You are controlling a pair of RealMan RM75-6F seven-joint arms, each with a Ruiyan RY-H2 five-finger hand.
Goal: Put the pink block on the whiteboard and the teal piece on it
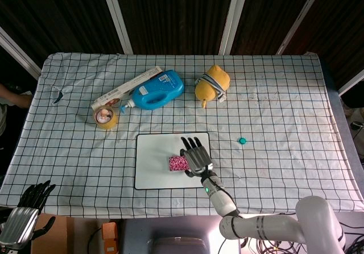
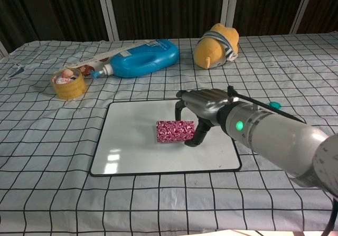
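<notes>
The pink patterned block [image 1: 178, 163] [image 2: 175, 131] lies on the right half of the whiteboard [image 1: 154, 152] [image 2: 132, 135]. My right hand [image 1: 197, 155] [image 2: 204, 107] reaches over its right end and grips it, a finger behind it and the thumb at its front right. The small teal piece [image 1: 243, 141] [image 2: 274, 105] sits on the checked cloth to the right of the board, partly hidden behind my right forearm in the chest view. My left hand [image 1: 24, 215] hangs off the table's front left corner, fingers apart and holding nothing.
Behind the board lie a blue bottle [image 1: 156, 90] [image 2: 143, 59], a long box [image 1: 126, 87] [image 2: 97, 60], a tape roll [image 1: 104, 117] [image 2: 68, 84] and a yellow plush [image 1: 212, 83] [image 2: 216, 46].
</notes>
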